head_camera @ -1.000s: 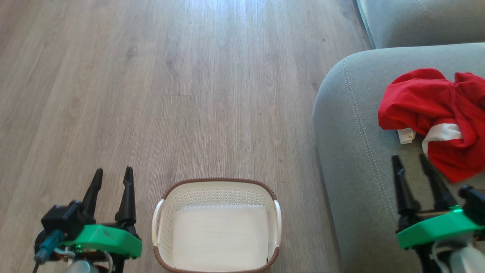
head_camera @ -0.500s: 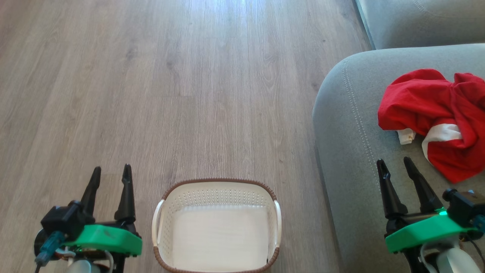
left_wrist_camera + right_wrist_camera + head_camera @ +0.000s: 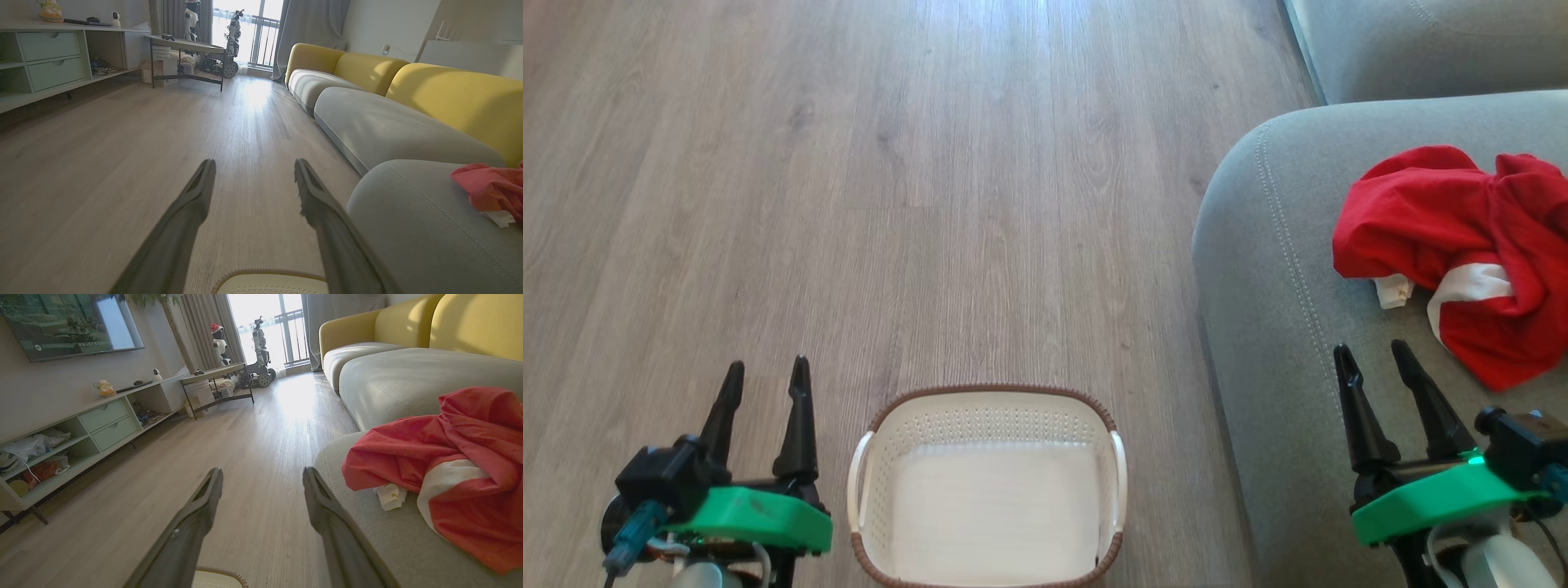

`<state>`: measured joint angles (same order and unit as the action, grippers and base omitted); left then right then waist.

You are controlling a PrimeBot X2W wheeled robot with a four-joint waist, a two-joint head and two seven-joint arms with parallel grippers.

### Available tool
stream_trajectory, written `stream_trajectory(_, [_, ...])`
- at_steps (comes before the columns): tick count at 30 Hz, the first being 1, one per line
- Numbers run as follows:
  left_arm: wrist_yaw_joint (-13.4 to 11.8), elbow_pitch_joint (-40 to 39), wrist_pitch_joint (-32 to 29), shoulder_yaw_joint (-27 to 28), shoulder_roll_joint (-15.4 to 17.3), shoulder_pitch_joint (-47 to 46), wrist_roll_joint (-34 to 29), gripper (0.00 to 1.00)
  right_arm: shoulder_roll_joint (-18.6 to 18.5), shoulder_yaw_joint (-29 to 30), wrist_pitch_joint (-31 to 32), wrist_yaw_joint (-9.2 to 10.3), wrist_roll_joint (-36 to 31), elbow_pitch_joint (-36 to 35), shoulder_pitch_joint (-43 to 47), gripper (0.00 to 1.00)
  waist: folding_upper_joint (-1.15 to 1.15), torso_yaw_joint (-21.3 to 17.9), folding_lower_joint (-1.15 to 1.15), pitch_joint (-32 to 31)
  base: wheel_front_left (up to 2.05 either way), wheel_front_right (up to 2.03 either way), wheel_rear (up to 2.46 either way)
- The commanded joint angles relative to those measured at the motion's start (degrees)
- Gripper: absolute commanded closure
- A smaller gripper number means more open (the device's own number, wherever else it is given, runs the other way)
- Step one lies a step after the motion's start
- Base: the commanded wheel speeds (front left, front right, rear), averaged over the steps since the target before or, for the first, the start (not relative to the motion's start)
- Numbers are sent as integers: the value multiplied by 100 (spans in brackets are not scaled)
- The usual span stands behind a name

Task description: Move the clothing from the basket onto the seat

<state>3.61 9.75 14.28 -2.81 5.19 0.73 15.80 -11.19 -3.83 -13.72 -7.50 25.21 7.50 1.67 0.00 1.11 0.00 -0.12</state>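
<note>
The red clothing (image 3: 1462,245) with a white panel lies crumpled on the grey-green seat (image 3: 1274,310) at the right; the right wrist view has the clothing (image 3: 441,465) close up on the seat (image 3: 392,535). The white basket (image 3: 988,408) with its brown rim stands on the floor at bottom centre, and nothing lies inside it. My left gripper (image 3: 765,377) is open over the floor, left of the basket. My right gripper (image 3: 1372,359) is open above the seat, just short of the clothing, holding nothing. The left wrist view catches the clothing (image 3: 490,188) at its right edge.
Wood floor (image 3: 890,204) stretches ahead. A second sofa cushion (image 3: 1421,41) sits beyond the seat, with yellow backrests (image 3: 449,90). A low TV cabinet (image 3: 73,433) lines the left wall. A dark-legged table (image 3: 216,384) and another wheeled robot (image 3: 261,355) stand by the far window.
My right gripper has drawn back and to the left, away from the red clothing, and stays open. The left gripper and basket keep their places; the camera shifted slightly.
</note>
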Motion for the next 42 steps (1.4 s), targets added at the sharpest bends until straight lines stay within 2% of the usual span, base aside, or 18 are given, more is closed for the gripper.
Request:
stream_trajectory(1, [43,-129,72,265,21,-139,-41,0,-94,-114,-77,1,-38,-158,-300,0,0,-5,0,0,0,0,0])
stream_trajectory(6, [98,-65,72,305,-25,-154,-98,0,-91,-139,-81,1,-23,-122,-325,0,0,-26,0,-7,0,0,0])
stream_trajectory(7, [94,124,-4,83,-42,-1,-58,100,6,-32,-9,0,3,58,-9,100,0,-26,0,-7,0,0,0])
stream_trajectory(11, [94,439,-35,63,-62,100,-3,100,55,-65,20,0,46,360,124,100,0,-29,0,-7,0,0,0])
stream_trajectory(42, [165,434,-526,270,-102,-87,1843,100,210,158,470,0,1689,431,-93,100,0,-49,0,2,0,0,0])
